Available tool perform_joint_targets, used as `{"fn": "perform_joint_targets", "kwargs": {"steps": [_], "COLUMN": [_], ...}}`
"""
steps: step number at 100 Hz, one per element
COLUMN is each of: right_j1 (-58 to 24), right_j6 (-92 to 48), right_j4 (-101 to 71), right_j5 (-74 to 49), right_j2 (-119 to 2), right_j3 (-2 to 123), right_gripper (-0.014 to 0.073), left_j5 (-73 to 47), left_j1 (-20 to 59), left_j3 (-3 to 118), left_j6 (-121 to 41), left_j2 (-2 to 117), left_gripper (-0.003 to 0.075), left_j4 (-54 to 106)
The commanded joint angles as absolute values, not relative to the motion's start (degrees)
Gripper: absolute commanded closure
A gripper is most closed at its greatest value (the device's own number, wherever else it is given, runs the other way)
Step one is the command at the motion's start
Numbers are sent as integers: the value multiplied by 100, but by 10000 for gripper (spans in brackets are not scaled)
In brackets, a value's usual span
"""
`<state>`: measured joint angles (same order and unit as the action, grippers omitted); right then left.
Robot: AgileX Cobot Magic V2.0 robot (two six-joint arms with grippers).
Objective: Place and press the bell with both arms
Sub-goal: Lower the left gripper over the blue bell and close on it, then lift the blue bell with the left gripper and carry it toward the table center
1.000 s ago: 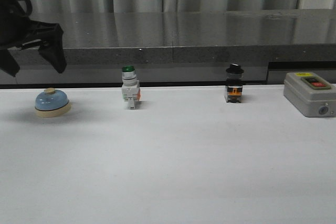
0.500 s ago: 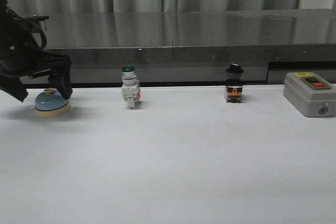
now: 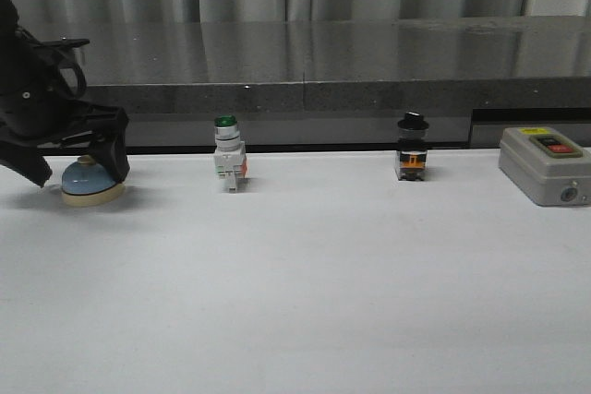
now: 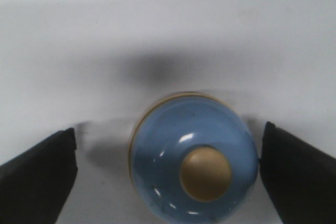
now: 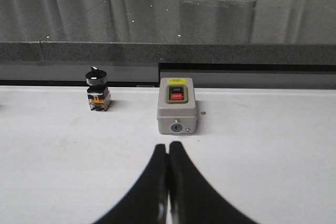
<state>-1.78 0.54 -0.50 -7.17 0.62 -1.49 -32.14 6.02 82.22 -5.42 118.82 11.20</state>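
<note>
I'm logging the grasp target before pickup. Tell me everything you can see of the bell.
The bell is a small, glossy light-blue dome on a round cream base, with a cream button on top. It stands upright on the white table at the far left. The left hand straddles it, fingers open on either side; the wrist view shows a gap only on the left, with the right finger against the bell.
</note>
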Motion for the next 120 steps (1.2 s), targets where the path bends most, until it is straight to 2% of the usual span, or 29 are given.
{"fn": "perform_joint_targets", "kwargs": {"steps": [1,8,17,29,46,58,98,120], "right_j1": [-149,-149,-149,-149,-149,-149,-149,-149], "right_j6": [0,0,0,0,0,0,0,0], "right_j4": [-41,-41,-41,-41,-41,-41,-41,-41], "right_j5": [-229,-229,-229,-229,-229,-229,-229,-229], "right_j2": [167,167,167,167,167,167,167,167], "right_j3": [-69,-69,-69,-69,-69,-69,-69,-69], "right_gripper": [654,654,654,654,654,654,654,654], "left_j5": [-2970,-2970,-2990,-2995,-3075,-3167,-3762,-3958], "left_j1": [700,756,803,816,816,816,856,1396], "left_j3": [8392,8392,8392,8392,8392,8392,8403,8403], "left_j6": [-563,-563,-563,-563,-563,-563,-563,-563], "left_j2": [11622,11672,11683,11683,11673,11578,10289,9656], "left_gripper": [50,60,113,258,517,615,626,626], "left_j4": [1179,1129,1041,1018,820,683,1128,1208]}}
